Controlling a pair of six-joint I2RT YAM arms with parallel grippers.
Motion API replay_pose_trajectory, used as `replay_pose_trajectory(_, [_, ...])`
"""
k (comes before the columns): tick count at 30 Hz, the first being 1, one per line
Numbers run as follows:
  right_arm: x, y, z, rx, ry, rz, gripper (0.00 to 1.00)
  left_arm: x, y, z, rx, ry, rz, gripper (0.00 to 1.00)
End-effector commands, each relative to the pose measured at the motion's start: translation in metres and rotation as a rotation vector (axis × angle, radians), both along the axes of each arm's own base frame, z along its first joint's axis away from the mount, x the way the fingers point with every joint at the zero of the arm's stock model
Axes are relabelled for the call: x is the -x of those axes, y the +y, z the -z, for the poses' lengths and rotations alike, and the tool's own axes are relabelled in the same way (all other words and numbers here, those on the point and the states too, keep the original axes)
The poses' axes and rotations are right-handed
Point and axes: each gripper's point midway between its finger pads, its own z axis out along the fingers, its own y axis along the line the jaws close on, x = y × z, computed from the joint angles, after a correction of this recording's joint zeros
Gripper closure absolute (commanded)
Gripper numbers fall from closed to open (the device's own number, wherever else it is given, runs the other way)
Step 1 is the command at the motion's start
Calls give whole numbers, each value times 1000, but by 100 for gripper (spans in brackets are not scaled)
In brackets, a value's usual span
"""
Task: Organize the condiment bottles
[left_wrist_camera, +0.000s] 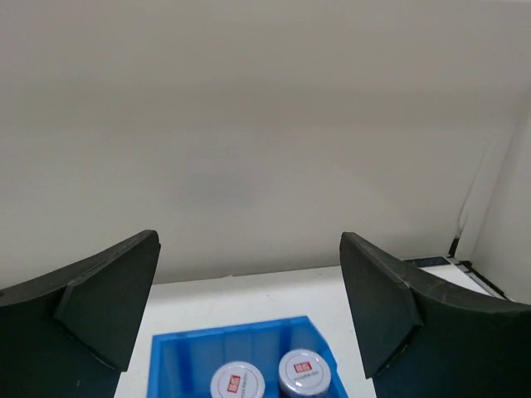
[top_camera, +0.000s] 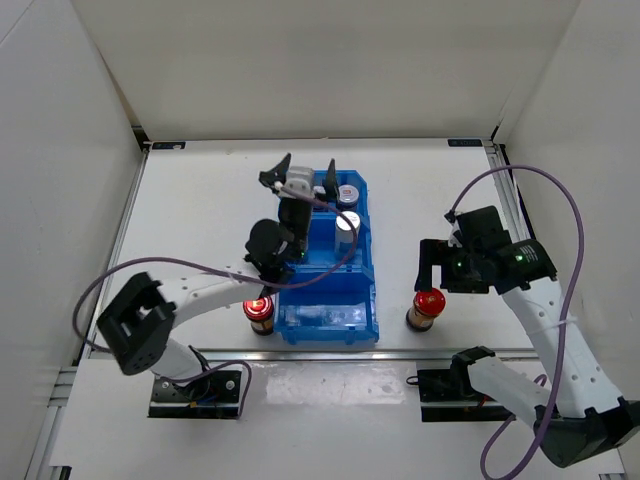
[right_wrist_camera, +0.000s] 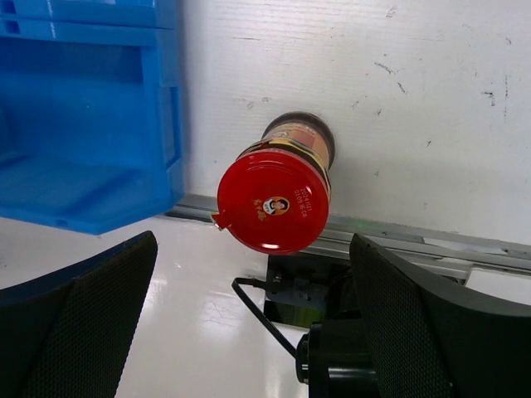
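Light bright, even, diffuse, from overhead. Shadows soft, short, close against the blue bin [top_camera: 372, 290]. White glare patch on floor of bin's near compartment. Red-capped bottle [right_wrist_camera: 274, 195] right of bin: crisp, faint sheen on cap. Wall [left_wrist_camera: 265, 124] behind bin flat, washed.

A robot lab: plain white enclosure walls [top_camera: 320, 60] around a white table [top_camera: 200, 210].

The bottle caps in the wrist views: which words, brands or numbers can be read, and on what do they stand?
Red cap: a printed emblem with lettering, too small to read.
Paler lid and greyer lid in the blue bin: red square labels, too blurred to read.
Nothing else bears text.
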Motion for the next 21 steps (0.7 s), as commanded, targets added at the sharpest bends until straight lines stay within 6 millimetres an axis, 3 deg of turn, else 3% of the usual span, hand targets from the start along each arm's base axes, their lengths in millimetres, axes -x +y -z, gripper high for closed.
replay_pose_trajectory(1, [-9, 2, 3, 5, -18, 15, 0, 1, 12, -17, -56, 153, -45, 0])
replay_pose_trajectory(2, [-11, 2, 2, 5, -18, 15, 0, 2, 28, -46, -14, 172, -70, 0])
replay_pose_trajectory(3, [-11, 2, 1, 5, -18, 15, 0, 1, 32, -47, 41, 239, -58, 0])
replay_pose_trajectory(4, [-12, 6, 5, -2, 11, 5, 0, 2, 41, -19, -58, 383, -81, 0])
replay_pose_trajectory(6, [-12, 8, 6, 9, 27, -15, 0, 8, 71, -42, 93, 454, -88, 0])
replay_pose_trajectory(8, [-16, 1, 13, 65, 54, 19, 0, 24, 93, -30, 70, 586, -102, 0])
replay_pose_trajectory(10, [-16, -1, 19, 104, 100, 42, 0, 40, 116, -30, 80, 619, -108, 0])
replay_pose_trajectory(12, [-21, -6, 23, 170, 93, 86, 0, 60, 144, -21, 61, 672, -160, 0])
replay_pose_trajectory(16, [-18, 0, 36, 216, 118, 96, 0, 86, 182, 19, -2, 762, -273, 0])
replay_pose_trajectory(17, [-17, -2, 40, 226, 127, 113, 0, 90, 190, 37, -20, 794, -303, 0])
replay_pose_trajectory(21, [-13, 1, 47, 214, 149, 160, 0, 108, 199, 61, 18, 832, -282, 0])
